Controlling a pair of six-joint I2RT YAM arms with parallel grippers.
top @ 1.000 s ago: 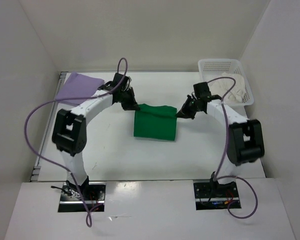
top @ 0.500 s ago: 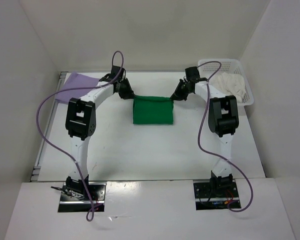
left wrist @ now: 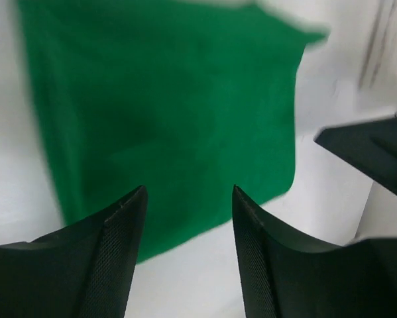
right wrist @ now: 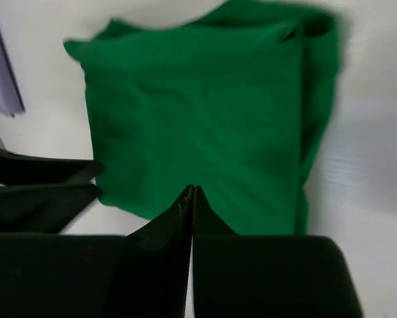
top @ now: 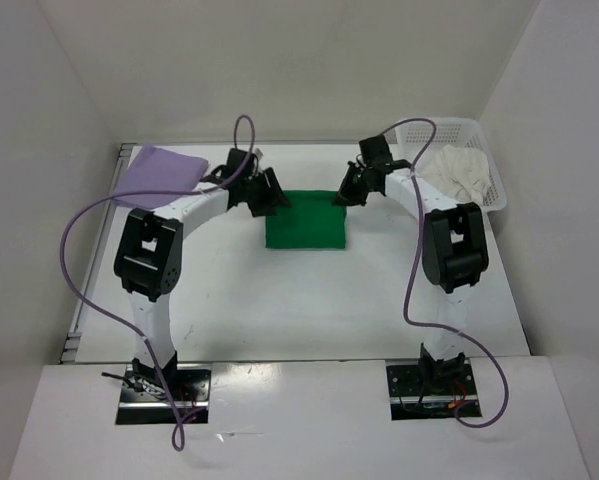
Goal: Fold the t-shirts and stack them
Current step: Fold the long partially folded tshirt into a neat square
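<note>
The green t-shirt (top: 306,219) lies folded flat as a rectangle in the middle of the table, also filling the left wrist view (left wrist: 165,106) and right wrist view (right wrist: 205,112). My left gripper (top: 274,195) (left wrist: 188,192) hovers at its back left corner, open with nothing between its fingers. At the back right corner my right gripper (top: 341,195) (right wrist: 193,189) is shut and empty, just above the cloth. The lavender t-shirt (top: 159,172) lies folded at the back left. The cream-white t-shirt (top: 459,172) is bunched in the basket.
The white mesh basket (top: 444,125) stands at the back right corner against the wall. White walls close in the table at the back and sides. Purple cables loop from both arms. The left gripper's dark fingers (right wrist: 39,192) show in the right wrist view.
Both grippers carried the green shirt's edge toward the back and let it go; it now lies flat. The left gripper has opened. The right opened briefly and shut again.
</note>
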